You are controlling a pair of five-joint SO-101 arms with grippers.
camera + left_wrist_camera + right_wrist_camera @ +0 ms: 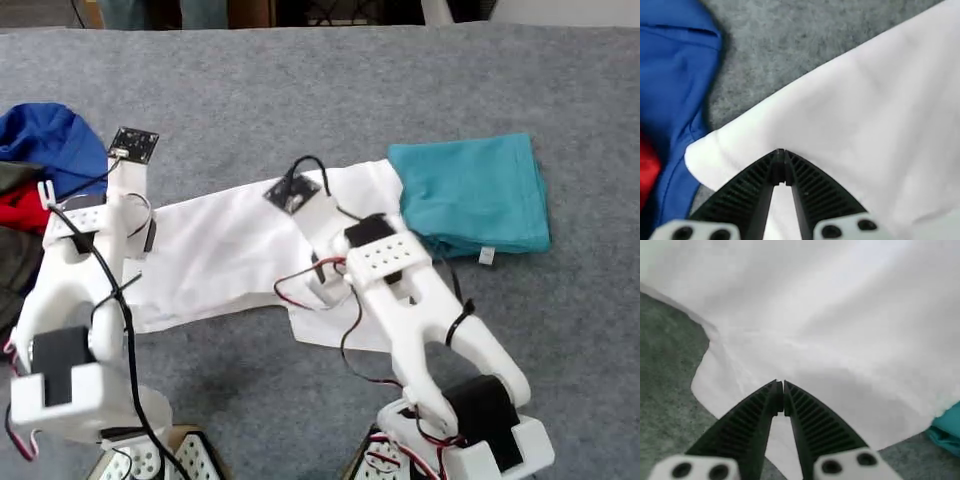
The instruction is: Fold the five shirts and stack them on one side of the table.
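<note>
A white shirt point(230, 255) lies spread across the middle of the table. My left gripper point(142, 235) is at its left end, near the blue shirt point(50, 145). In the left wrist view this gripper point(780, 156) is shut, its tips over the white shirt point(865, 110) close to a folded corner, with the blue shirt point(675, 75) beside it. My right gripper point(320, 265) is over the shirt's right half. In the right wrist view it point(780, 386) is shut just above the white shirt point(830, 315). Whether either pinches cloth is unclear. A folded teal shirt point(470, 190) lies at the right.
A pile of unfolded shirts sits at the table's left edge: blue on top, a red one point(22, 210) and a dark one point(15, 265) below it. The grey felt table point(300, 90) shows bare along the back and at the front right.
</note>
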